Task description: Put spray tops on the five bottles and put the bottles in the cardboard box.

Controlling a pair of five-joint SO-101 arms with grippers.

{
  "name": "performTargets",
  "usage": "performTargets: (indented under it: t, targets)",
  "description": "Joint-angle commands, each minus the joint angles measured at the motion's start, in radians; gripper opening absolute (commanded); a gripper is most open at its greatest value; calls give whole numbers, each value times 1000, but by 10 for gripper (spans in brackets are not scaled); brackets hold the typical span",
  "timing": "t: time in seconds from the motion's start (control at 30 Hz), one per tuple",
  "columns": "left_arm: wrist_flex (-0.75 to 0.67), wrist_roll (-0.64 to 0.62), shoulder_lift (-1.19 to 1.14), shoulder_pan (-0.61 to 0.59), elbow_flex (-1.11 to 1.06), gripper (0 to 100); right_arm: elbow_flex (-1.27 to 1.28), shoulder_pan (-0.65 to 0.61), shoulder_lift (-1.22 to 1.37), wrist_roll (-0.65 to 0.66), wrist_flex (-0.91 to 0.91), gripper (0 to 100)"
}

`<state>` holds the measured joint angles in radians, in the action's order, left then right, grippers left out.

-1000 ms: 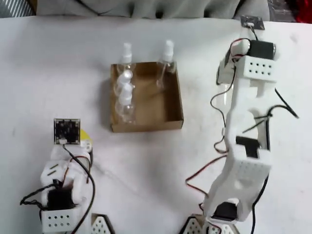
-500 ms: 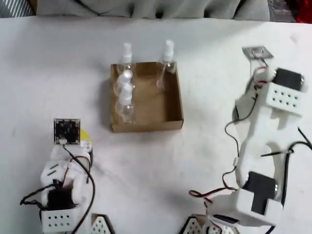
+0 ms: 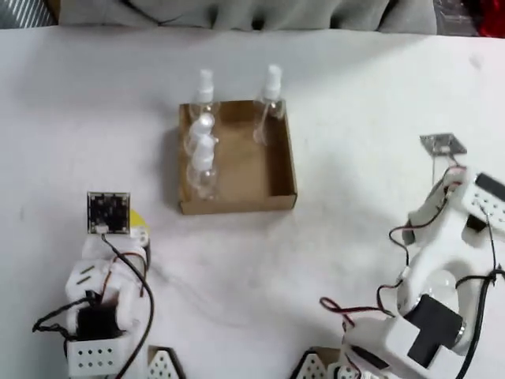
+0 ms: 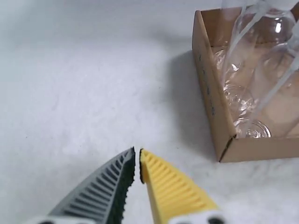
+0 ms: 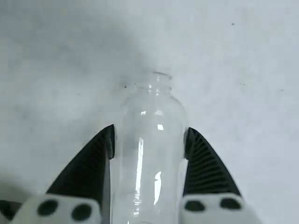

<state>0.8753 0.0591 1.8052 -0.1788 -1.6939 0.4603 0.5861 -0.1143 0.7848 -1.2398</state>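
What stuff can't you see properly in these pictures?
1. How many bottles stand in the cardboard box: in the high view the clear bottles overlap along one wall.
2. Those bottles' tops: in the left wrist view the picture's edge cuts them off.
3. The base of the uncapped bottle in the right gripper: in the right wrist view the edge cuts it off.

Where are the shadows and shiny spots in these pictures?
Left wrist view: the cardboard box casts a dark shadow on the table beside its wall, and the clear bottles in the box carry bright glints. Right wrist view: the bottle held in the right gripper shows small white glints.
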Motion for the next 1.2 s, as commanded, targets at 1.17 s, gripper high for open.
performTargets:
  t: [1.17]
  targets:
    - [11, 9, 8, -12, 2, 20, -61, 68, -7, 288, -79, 258]
